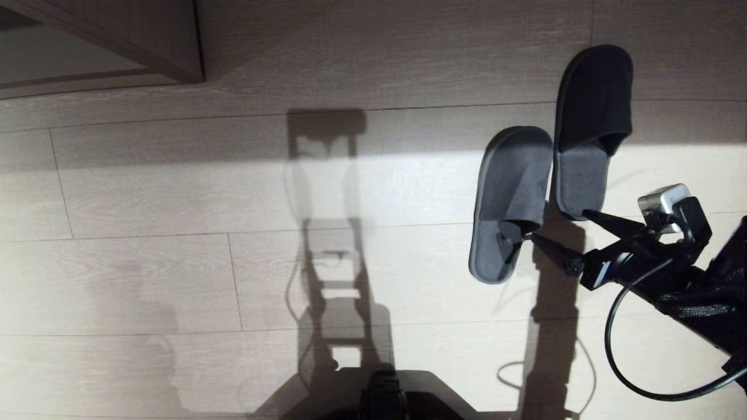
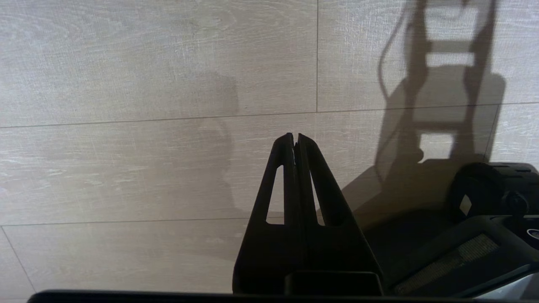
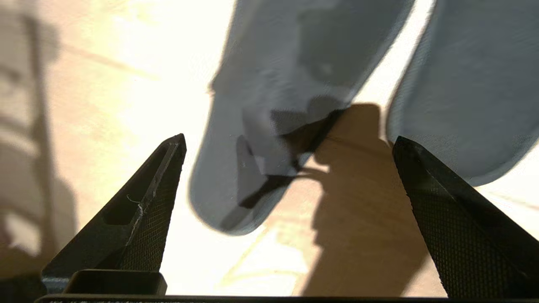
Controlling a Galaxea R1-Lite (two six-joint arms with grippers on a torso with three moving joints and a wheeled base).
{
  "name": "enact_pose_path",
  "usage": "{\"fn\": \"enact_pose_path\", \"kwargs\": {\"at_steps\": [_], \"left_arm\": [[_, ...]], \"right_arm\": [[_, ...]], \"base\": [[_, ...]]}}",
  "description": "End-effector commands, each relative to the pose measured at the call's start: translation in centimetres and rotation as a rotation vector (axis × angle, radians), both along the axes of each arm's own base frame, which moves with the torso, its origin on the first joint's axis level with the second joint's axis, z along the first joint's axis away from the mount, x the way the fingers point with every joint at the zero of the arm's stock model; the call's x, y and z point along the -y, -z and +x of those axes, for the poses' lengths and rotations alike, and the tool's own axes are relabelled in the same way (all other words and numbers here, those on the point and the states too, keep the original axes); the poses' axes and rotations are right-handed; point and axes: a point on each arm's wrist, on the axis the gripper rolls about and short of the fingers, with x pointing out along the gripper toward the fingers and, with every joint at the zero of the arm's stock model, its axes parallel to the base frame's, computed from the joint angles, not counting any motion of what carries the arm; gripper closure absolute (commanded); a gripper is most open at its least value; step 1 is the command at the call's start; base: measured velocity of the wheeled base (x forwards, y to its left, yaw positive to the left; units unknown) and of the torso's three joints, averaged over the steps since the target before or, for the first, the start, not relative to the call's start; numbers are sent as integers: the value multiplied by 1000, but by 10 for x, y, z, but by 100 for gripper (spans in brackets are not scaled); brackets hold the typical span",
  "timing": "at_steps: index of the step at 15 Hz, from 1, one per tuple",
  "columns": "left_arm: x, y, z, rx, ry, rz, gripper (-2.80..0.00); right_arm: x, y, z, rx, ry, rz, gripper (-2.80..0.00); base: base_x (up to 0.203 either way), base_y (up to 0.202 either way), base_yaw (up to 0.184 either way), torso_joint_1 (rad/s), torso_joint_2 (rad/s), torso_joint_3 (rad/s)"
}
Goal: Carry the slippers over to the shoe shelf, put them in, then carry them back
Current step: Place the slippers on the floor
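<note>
I see the slippers [image 1: 548, 169] side by side on the wood-plank floor [image 1: 175, 262], toes away from the robot, the right one set further ahead and half in shadow. Right gripper [image 1: 560, 230] sits just behind their heel ends, fingers [image 3: 147, 202] wide apart, holding nothing; one tip is near the left slipper's heel, the other near the right one's. Can't tell whether either tip touches. Left gripper [image 2: 294, 136] hangs over bare floor beside the base [image 2: 484, 219], fingers pressed together, empty. A brown-trimmed panel corner [image 1: 175, 58] shows top left.
</note>
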Motion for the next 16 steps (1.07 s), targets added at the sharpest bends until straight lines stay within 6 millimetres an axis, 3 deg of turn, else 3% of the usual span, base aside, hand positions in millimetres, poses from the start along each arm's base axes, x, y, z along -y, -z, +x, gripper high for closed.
{"fn": "enact_pose_path", "kwargs": {"at_steps": [1, 2, 7, 9, 13, 16], "left_arm": [[0, 0, 0, 2, 0, 1, 0], [0, 0, 0, 2, -1, 1, 0], [0, 0, 0, 2, -2, 1, 0], [0, 0, 0, 2, -1, 1, 0], [0, 0, 0, 2, -1, 1, 0], [0, 0, 0, 2, -1, 1, 0]], "right_arm": [[-5, -1, -11, 10, -42, -4, -280], [-12, 0, -12, 2, -65, -6, 0], [-50, 22, -12, -96, -43, -40, 0], [-53, 26, -7, -89, 51, -93, 0], [-55, 30, -4, -103, 57, -104, 0], [-62, 27, 20, -50, 66, -81, 0]], "base": [[0, 0, 0, 0, 0, 0], [0, 0, 0, 0, 0, 0], [0, 0, 0, 0, 0, 0], [0, 0, 0, 0, 0, 0], [0, 0, 0, 0, 0, 0], [0, 0, 0, 0, 0, 0]]}}
